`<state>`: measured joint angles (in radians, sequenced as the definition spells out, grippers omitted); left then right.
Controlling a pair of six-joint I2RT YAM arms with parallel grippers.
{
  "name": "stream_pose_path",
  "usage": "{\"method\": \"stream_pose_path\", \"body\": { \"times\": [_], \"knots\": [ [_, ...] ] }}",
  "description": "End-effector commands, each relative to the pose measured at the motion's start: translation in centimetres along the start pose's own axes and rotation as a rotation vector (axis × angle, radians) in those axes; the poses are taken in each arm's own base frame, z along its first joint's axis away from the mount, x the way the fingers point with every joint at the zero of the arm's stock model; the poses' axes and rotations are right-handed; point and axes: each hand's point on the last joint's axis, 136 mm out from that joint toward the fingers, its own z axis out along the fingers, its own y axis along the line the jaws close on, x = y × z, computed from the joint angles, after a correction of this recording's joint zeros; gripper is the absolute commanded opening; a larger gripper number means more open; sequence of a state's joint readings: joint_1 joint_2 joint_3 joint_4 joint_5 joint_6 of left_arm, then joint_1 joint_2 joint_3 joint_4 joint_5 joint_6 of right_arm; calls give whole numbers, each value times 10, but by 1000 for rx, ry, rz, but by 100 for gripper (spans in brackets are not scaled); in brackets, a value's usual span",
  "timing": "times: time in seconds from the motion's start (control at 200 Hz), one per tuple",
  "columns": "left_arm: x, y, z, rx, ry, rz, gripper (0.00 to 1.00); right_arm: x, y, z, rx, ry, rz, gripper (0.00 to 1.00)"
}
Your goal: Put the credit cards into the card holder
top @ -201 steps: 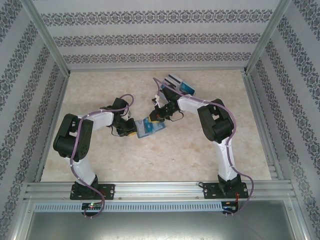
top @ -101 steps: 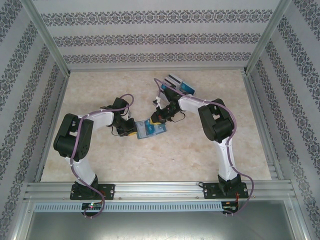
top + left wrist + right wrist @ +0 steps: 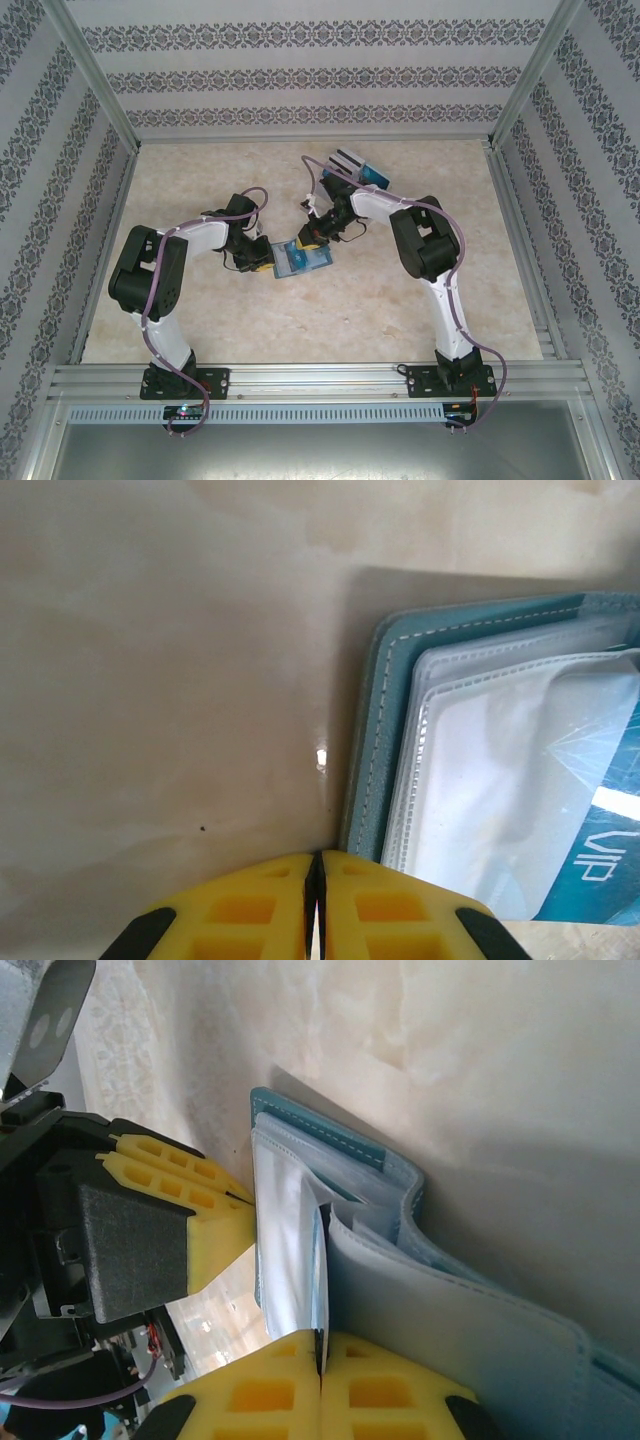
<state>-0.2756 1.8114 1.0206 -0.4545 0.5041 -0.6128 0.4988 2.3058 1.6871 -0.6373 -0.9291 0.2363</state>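
The teal card holder point(image 3: 301, 260) lies open mid-table, its stitched edge point(image 3: 371, 750) and clear pockets facing up. My left gripper point(image 3: 267, 255) is shut, its yellow tips point(image 3: 316, 858) resting against the holder's left edge with nothing between them. My right gripper point(image 3: 312, 236) is shut on a thin credit card point(image 3: 322, 1280), held edge-on between the holder's pocket layers point(image 3: 480, 1330). A teal card marked VIP point(image 3: 612, 830) sticks out of a pocket. Other credit cards point(image 3: 356, 166) lie stacked at the back.
Metal frame rails point(image 3: 515, 220) and patterned walls enclose the marble tabletop point(image 3: 330, 320). Both forearms converge over the middle, leaving open surface toward the near edge and the right side.
The right arm has shifted slightly left over the holder. The holder and the left gripper have barely moved.
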Motion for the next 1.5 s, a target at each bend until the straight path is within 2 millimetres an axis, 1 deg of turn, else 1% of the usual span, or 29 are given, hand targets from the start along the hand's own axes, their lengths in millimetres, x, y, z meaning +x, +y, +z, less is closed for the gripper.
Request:
{"method": "stream_pose_path", "body": {
  "times": [0.0,0.055,0.135,0.17,0.24,0.265,0.275,0.31,0.435,0.51,0.6,0.675,0.764,0.879,0.939,1.004,1.139,1.304,1.414,1.494],
  "knots": [
    [2,-28,28,81,21,84,12,16,4,32,46,78,-12,8],
    [2,-29,26,81,18,86,12,15,3,36,71,72,-15,12],
    [2,-29,25,79,17,90,12,13,0,35,92,56,-13,13],
    [2,-29,25,76,19,92,12,13,-1,33,101,52,-13,17],
    [3,-28,25,75,20,93,12,11,-2,24,129,35,-18,23],
    [3,-28,26,74,19,93,12,11,-2,20,139,31,-21,27],
    [3,-28,26,74,19,92,12,11,-2,18,146,29,-22,31],
    [3,-28,26,74,19,93,12,10,0,13,158,22,-32,35],
    [3,-27,26,70,17,94,12,7,11,-4,197,-2,-68,44],
    [3,-26,26,70,18,93,12,6,17,-13,225,-14,-89,47],
    [3,-26,26,71,15,93,11,5,20,-23,275,-26,-106,49],
    [3,-26,25,71,13,94,11,7,16,-31,328,-23,-114,49],
    [4,-25,26,72,15,92,11,12,15,-31,335,-9,-113,49],
    [4,-26,27,78,13,88,11,20,14,-27,359,9,-115,49],
    [5,-25,29,79,16,86,11,24,13,-20,344,28,-104,49],
    [4,-25,29,79,16,87,11,26,6,-13,343,40,-91,49],
    [5,-25,28,80,17,89,11,25,2,-4,338,46,-83,49],
    [6,-24,30,83,18,84,11,25,-6,0,372,63,-80,49],
    [6,-24,31,87,18,81,11,28,-17,2,411,82,-72,49],
    [6,-24,31,89,18,80,11,30,-19,2,419,88,-69,49]
  ]
}}
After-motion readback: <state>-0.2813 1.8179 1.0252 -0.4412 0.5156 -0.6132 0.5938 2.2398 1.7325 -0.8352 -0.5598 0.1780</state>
